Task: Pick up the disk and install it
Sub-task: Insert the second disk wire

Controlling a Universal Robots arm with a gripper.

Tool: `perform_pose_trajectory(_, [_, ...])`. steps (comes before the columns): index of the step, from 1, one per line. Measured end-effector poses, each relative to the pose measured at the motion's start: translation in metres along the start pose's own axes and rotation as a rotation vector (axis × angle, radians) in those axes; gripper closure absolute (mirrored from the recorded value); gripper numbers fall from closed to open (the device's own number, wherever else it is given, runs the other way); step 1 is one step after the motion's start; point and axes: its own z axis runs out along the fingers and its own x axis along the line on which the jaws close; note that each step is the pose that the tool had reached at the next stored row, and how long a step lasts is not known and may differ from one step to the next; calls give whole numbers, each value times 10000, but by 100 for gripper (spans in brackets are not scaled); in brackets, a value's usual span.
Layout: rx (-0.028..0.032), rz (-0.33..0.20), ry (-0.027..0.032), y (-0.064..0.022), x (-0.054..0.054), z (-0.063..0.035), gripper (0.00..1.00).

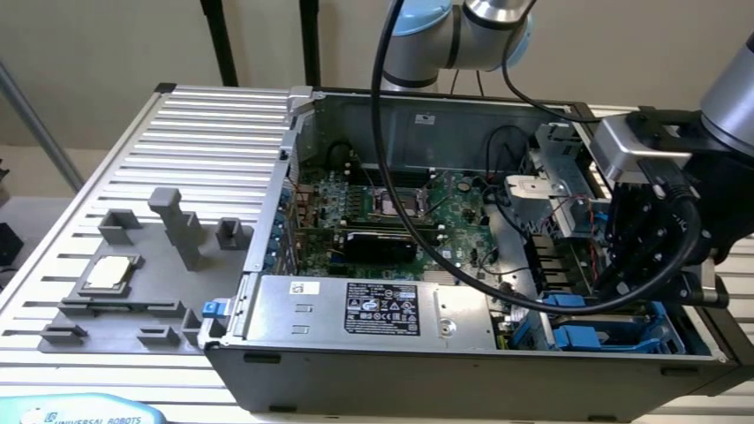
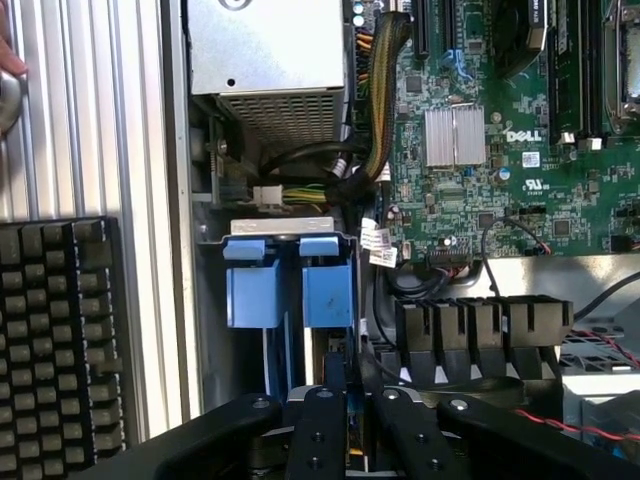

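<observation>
Black metal gripper [image 2: 347, 415] is standing nearest the lens, its jaws set narrow and pinching the disk [image 2: 340, 372], which is showing edge-on as a thin slab with a blue rim. The disk is sitting upright in the drive bay at the front corner of the computer case [image 1: 471, 375], on the exterior view's right, just beside two blue plastic carrier tabs [image 2: 285, 285] that are showing smooth, rectangular faces. Beyond the bay, a green motherboard [image 2: 500, 150] is lying flat on the case floor and is carrying the white lettering "DELL" beside a ribbed silver heat sink [image 2: 455, 135]. A silver sheet-metal power supply [image 1: 377, 309] is running along the case's front edge and is bearing a black-and-white printed label whose text is too small to read. The case is resting on a slatted aluminium table [image 1: 212, 115]. Near the table's front corner on the exterior view's left, a grey moulded fixture [image 1: 118, 314] is holding a small square silver chip [image 1: 106, 274], and a pale blue surface [image 1: 83, 413] is reading "UNIVERSAL ROBOTS". A black keyboard [image 2: 60, 330] is lying beside the case wall.
</observation>
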Motion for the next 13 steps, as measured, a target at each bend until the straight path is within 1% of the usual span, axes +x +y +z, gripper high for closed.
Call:
perform_pose_trajectory(10, [1,-9,-1,-3,5,9,84])
perform_pose_trajectory(13, [1,-9,6,-3,5,9,84])
